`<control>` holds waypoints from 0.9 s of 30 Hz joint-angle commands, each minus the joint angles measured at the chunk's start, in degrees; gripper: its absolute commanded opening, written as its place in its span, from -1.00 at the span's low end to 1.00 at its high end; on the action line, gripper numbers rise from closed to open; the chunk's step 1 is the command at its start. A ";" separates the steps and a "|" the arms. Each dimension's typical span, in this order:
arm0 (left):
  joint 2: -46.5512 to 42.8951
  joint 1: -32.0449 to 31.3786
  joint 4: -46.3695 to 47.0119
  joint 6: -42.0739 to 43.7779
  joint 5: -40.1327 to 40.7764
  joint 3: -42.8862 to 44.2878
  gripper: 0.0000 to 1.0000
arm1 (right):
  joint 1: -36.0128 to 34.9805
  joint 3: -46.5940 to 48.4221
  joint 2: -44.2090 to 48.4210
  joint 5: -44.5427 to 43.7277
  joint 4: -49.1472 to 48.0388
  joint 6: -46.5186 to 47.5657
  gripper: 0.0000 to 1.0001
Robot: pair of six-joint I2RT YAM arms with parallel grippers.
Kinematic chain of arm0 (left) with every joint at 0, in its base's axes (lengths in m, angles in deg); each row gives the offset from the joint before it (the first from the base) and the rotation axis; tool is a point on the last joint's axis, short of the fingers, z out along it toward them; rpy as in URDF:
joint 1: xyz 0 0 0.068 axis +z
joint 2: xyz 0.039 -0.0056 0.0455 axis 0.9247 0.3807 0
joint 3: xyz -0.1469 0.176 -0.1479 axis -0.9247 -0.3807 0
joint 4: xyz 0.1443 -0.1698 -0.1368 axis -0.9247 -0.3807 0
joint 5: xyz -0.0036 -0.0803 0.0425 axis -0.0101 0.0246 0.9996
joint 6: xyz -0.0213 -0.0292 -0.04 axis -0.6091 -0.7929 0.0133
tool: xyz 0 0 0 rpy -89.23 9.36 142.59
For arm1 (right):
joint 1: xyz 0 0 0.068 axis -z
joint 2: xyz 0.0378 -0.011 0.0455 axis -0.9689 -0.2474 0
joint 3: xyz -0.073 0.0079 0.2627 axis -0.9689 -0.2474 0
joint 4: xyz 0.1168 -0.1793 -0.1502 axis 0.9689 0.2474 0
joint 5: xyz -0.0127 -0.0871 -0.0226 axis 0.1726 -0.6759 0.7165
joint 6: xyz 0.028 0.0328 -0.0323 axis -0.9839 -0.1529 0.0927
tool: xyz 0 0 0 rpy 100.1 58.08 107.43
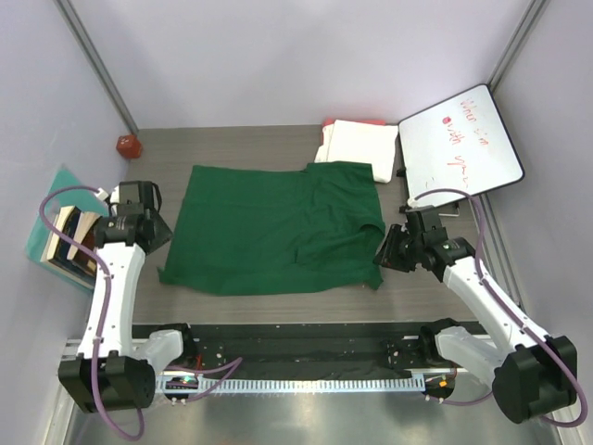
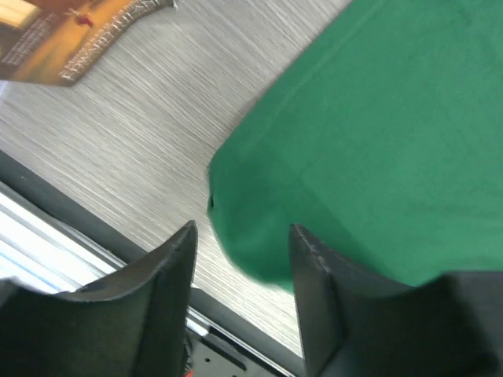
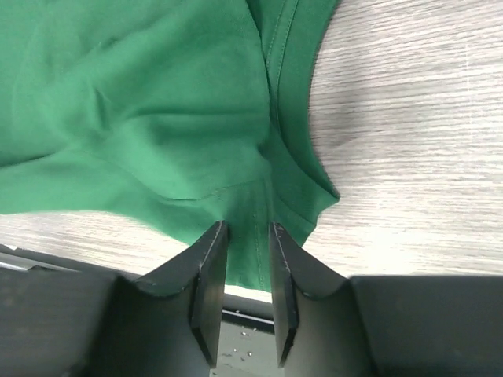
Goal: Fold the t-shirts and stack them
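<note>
Two grippers work the limp, green shirt point(image 1: 278, 227) — right gripper point(image 3: 248, 236) nearly closed, empty by its near corner, left gripper point(image 2: 242, 245) open and empty beside the other corner — best gripped by corners.

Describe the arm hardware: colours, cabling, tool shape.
Both arms have white link shells with black joints and bases. A lilac cable loops along each. The left tool and right tool each have two flat, matte black fingers. No markings legible.

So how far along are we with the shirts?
Done: a folded cream-white shirt lies at the far edge. In hand: the green shirt is partly folded, the right hand empty by its near right corner, the left hand open at its left corner. Left: finish folding and stack.
</note>
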 commanded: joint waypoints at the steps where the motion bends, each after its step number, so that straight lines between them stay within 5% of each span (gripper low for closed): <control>1: -4.80 0.28 -1.22 1.64 3.66 2.16 0.19 | -0.05 5.47 2.81 0.41 1.41 -1.84 -0.19; 4: -5.16 0.37 -0.62 1.82 4.73 6.20 0.39 | -0.05 11.54 2.02 -1.07 3.17 -1.24 -0.17; 8: -2.44 0.28 6.40 2.52 2.37 8.40 0.43 | -0.05 18.22 -1.14 -4.77 0.72 1.40 -0.08; 18: 23.13 0.37 14.42 -1.87 -6.87 20.88 0.55 | 0.13 43.15 -36.89 -8.98 -10.09 9.66 0.13; 27: 23.85 0.37 17.84 0.50 -7.93 16.93 0.52 | 0.30 58.91 -55.46 -21.11 -14.85 12.74 0.13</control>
